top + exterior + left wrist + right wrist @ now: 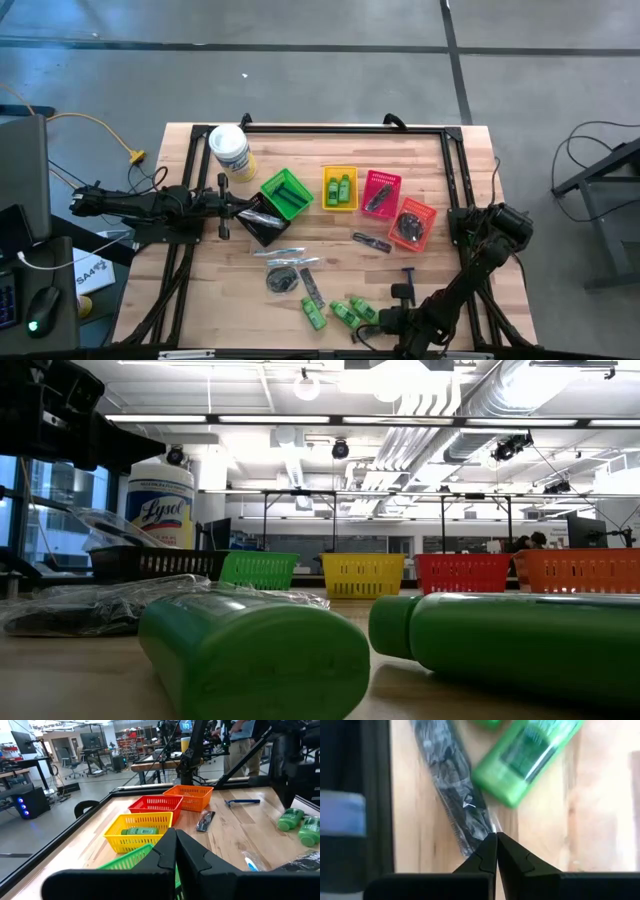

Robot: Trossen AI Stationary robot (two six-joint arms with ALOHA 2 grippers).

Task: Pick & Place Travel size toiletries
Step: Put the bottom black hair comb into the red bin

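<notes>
High view has the right gripper (398,322) down at the near edge of the table (450,200), right by the cluster of green bottles (345,313), while the left gripper (225,205) waits over by the black basket (262,219) with its fingers closed and nothing in them. Green (286,192), yellow (340,187), red (380,193) and orange (413,222) baskets sit in a row, and a blue razor (407,272) and wrapped combs are still loose on the wood. Low view is mostly two green bottles (250,650) lying on their sides up close, plus a white tub (160,506) that reads "Lysol". Left wrist view shows its closed fingers aimed along the basket row; the yellow basket (137,832) already has a green bottle in it. Right wrist view: fingers pinched fully together at the end of a wrapped dark comb (451,785), next to a green bottle (525,755). Can't tell if they've really caught the wrapper. Looks like it's working on picking up the comb, so it needs to be sure of a hold on it before the lift, then carry it to a basket.
</notes>
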